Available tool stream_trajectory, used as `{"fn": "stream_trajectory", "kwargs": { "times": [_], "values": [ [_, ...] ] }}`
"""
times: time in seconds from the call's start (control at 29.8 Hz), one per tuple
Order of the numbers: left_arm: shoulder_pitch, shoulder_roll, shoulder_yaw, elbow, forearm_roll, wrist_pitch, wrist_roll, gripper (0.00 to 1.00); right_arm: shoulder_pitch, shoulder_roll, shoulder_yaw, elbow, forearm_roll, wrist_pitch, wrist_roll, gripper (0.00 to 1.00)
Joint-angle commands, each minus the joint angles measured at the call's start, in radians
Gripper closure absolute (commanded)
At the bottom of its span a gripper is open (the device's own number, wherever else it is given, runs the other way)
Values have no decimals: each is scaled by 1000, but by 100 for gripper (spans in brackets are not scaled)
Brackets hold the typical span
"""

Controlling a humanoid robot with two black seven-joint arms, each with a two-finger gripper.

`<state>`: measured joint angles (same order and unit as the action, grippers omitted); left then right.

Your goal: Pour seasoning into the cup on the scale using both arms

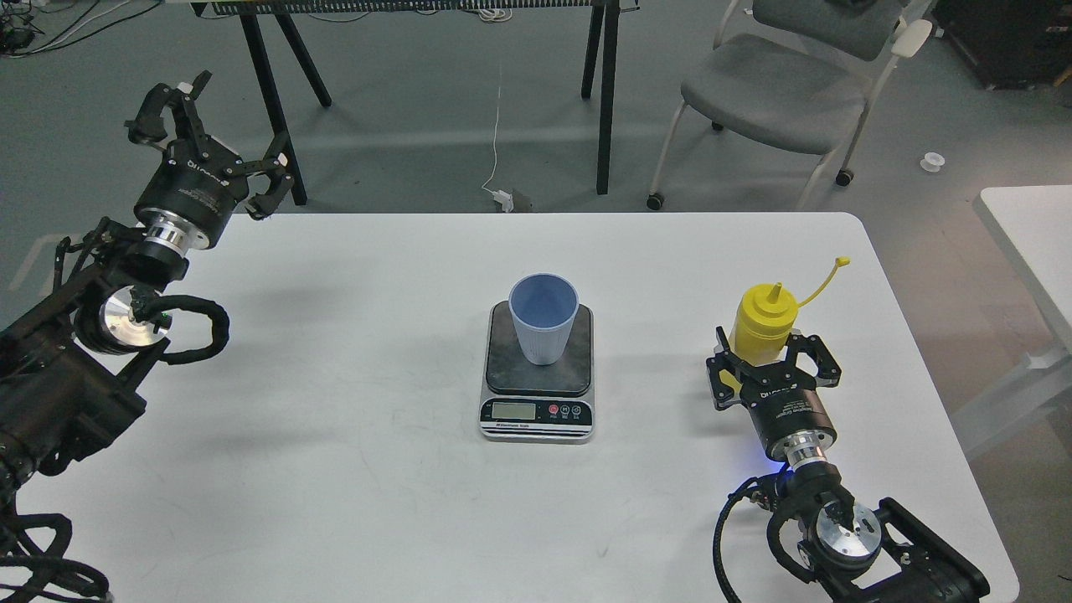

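The yellow seasoning bottle [762, 322] stands upright at the right side of the white table [352, 469], its cap strap sticking out to the upper right. My right gripper [772, 362] is open around the bottle's lower body from the near side. The light blue cup [543, 318] stands upright and looks empty on the scale [538, 381] at the table's middle, well to the left of the bottle. My left gripper [216, 134] is open and empty, raised over the table's far left corner.
A grey chair [779, 75] and black table legs [605, 92] stand on the floor beyond the far edge. A second white table [1034, 243] is at the right. A white cable [497, 126] lies on the floor.
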<state>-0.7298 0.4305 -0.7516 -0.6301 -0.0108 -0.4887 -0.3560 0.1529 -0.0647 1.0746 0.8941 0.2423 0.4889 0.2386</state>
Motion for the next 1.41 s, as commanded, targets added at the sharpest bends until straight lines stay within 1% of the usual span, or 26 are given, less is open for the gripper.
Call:
{"fn": "stream_trajectory", "kwargs": {
  "times": [0.0, 0.13, 0.37, 0.54, 0.64, 0.74, 0.84, 0.94, 1.07, 1.14, 1.24, 1.31, 1.37],
  "values": [
    [1, 4, 0, 0, 0, 0, -1, 0, -19, -27, 4, 22, 0, 0, 4, 3],
    [3, 5, 0, 0, 0, 0, 0, 0, -90, -43, 8, 78, 0, 0, 5, 1],
    [3, 19, 0, -3, 0, 0, -1, 0, -291, -135, 13, 270, -8, 0, 5, 1],
    [4, 50, -9, -5, -8, 0, -3, 0, -311, -279, 34, 296, -64, 0, 5, 1],
    [6, 53, -18, -5, -12, 0, -9, 0, -238, -400, 83, 287, -74, 0, 5, 1],
    [6, 53, -28, -5, -15, 0, -9, 0, -107, -490, 93, 212, -75, 0, 5, 1],
    [13, 51, -43, -5, -49, 0, -11, 0, 64, -526, 88, 54, -77, 0, 4, 1],
    [47, 51, -46, -5, -112, 0, -9, 0, 239, -509, 64, -116, -93, 0, 4, 0],
    [65, 51, -46, -3, -147, 0, -8, 0, 425, -468, -18, -248, -104, 0, -2, 0],
    [76, 50, -46, -3, -150, 0, -9, 0, 490, -452, -47, -314, -104, 0, -4, 0],
    [79, 48, -46, -3, -150, 0, -9, 0, 579, -396, -58, -401, -104, 0, -1, 0],
    [79, 47, -46, -2, -150, 0, -9, 0, 609, -357, -65, -448, -104, 0, -1, 0],
    [79, 47, -46, -2, -150, 0, -9, 0, 620, -336, -76, -457, -104, 0, -1, 0]
  ]
}}
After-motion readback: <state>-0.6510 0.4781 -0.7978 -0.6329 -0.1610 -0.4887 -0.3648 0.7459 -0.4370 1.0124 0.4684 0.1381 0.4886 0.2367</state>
